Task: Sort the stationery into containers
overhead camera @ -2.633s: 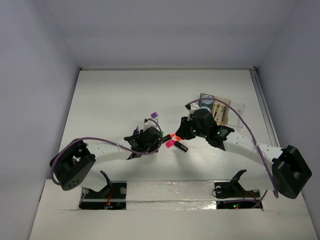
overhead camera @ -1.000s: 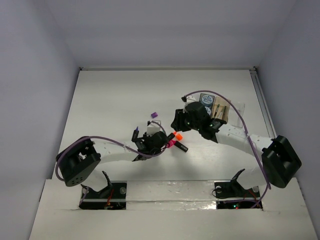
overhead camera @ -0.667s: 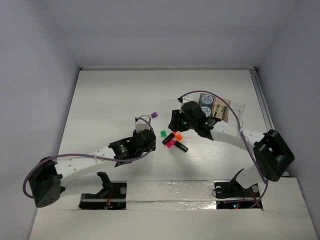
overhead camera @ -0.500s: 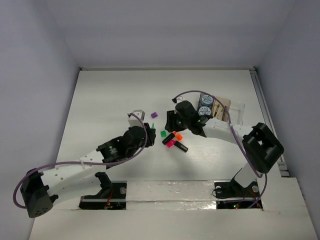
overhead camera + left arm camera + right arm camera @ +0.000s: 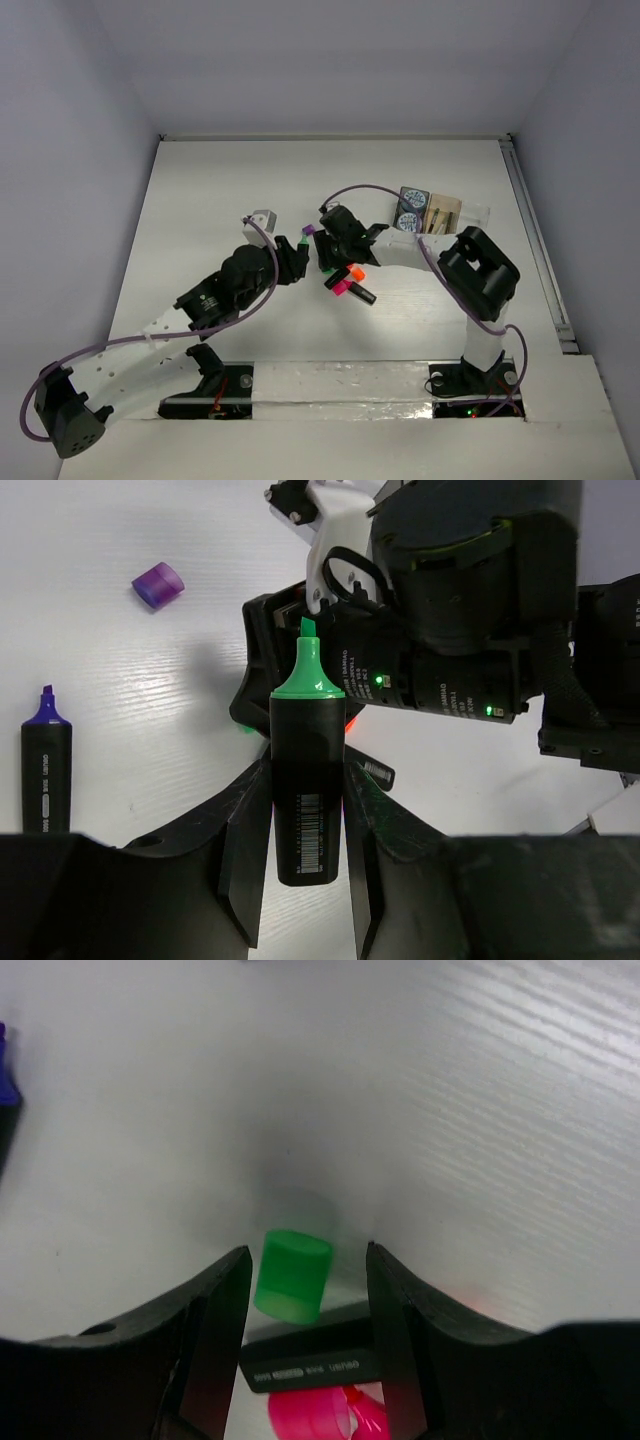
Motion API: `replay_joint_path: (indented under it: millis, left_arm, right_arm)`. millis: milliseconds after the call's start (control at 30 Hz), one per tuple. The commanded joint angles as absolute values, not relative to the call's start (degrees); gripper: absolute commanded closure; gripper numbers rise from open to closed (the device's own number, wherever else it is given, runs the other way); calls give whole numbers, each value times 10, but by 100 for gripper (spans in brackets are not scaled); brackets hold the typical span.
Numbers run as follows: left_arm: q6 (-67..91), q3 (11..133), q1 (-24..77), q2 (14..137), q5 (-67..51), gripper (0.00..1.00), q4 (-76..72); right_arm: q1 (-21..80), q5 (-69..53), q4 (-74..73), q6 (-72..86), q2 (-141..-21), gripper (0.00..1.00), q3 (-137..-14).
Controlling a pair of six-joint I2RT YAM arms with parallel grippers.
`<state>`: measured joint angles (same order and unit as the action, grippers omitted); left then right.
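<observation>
The left claw [image 5: 306,825] is clamped on the black barrel of a green marker [image 5: 307,730]. The marker is uncapped, and its green tip points away from the wrist toward the right arm's wrist just beyond. Past the claw, on the bench [image 5: 200,200], a purple cap [image 5: 158,584] lies loose. An uncapped purple marker [image 5: 45,770] lies well to its side.

The right claw [image 5: 305,1260] stands open and low over the bench. A green cap [image 5: 292,1278] sits between its fingers and is not clamped. Just on the near side of the cap lies a black marker [image 5: 310,1365], with a pink cap [image 5: 320,1410] nearer still.

From above, the two claws are close together near the middle of the bench, with the purple cap [image 5: 308,229] just behind them. An uncapped orange marker [image 5: 352,271] and an uncapped pink one [image 5: 341,287] lie just right of the right claw. Farther right and toward the back, well apart from the claws, stands the clear box [image 5: 470,215]. Round blue-and-white pieces [image 5: 408,221] sit at its left end.
</observation>
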<state>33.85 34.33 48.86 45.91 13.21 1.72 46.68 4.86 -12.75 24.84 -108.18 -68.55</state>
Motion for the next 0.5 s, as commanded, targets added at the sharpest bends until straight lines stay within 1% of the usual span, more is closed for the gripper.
replay_joint_path:
  millis: [0, 133, 300, 467]
  left_arm:
    - [319, 335, 483, 448, 120, 100, -8]
    - [315, 334, 476, 445, 117, 100, -9]
    - [310, 330, 471, 438, 126, 100, -2]
    - [310, 328, 471, 426, 144, 100, 13]
  right_arm:
    - [489, 90, -163, 240, -1095, 44, -725]
    - [501, 104, -177, 243, -1114, 46, -739]
    - [519, 141, -211, 248, -1136, 51, -764]
    - [525, 161, -229, 253, -1136, 51, -777]
